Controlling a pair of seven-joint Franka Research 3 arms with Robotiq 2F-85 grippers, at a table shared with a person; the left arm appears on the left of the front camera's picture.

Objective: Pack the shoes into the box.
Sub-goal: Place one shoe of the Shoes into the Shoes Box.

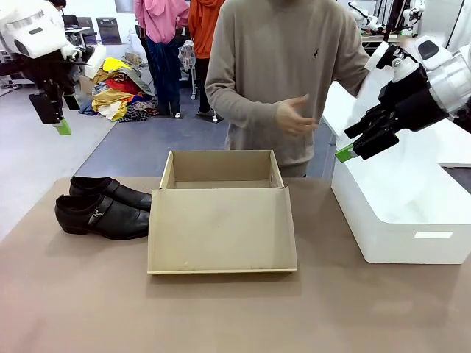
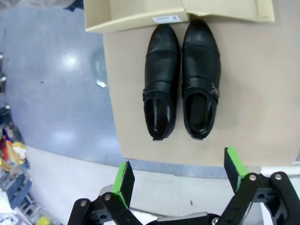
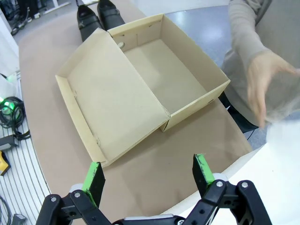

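While box (image 3: 140,89) lies open, shoes (image 2: 201,70) seemingly touching.

White bin (image 1: 397,228) right on brown table (image 1: 73,309); clothes pile (image 1: 118,92) on floor.

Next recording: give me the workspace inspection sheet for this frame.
Surface: brown table, no spills seen.
Job's things: shoes side by side on the table, left of the box; box open, lid flap laid flat, nothing inside.
Clutter: white bin at the table's right.
Grippers: left gripper and right gripper both raised, fingers open, holding nothing.
Cables: black cables coiled beside the table.
Surroundings: person at the far side, hand raised; clothes pile on the floor behind.
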